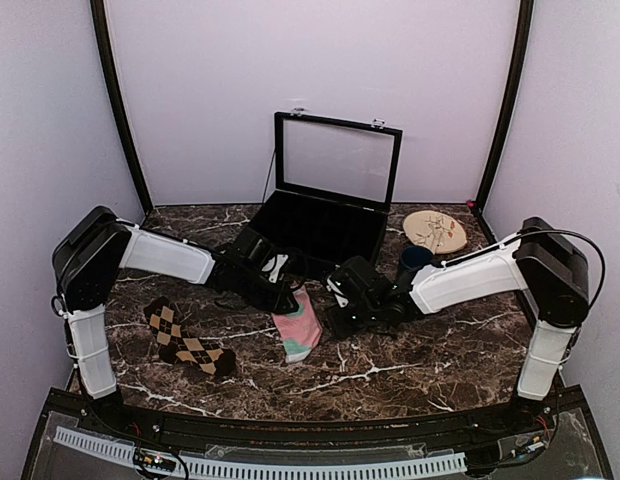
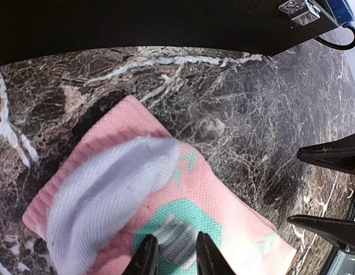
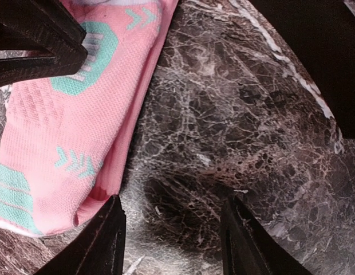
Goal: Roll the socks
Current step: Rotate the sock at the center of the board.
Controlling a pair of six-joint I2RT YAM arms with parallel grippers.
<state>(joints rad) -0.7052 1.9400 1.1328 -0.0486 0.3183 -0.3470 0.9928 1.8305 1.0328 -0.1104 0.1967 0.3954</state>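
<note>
The pink sock lies mid-table with teal patches, its white toe folded back over the pink body. My left gripper has its tips a narrow gap apart on the sock's teal patch. Whether they pinch the fabric does not show. Just right of the sock, my right gripper is open over bare marble, its left finger beside the sock's edge. The brown argyle sock lies flat at the left, apart from both grippers.
An open black case with a raised clear lid stands behind the sock. A round wooden disc and a dark cup sit at the back right. The right fingertips show at the edge of the left wrist view.
</note>
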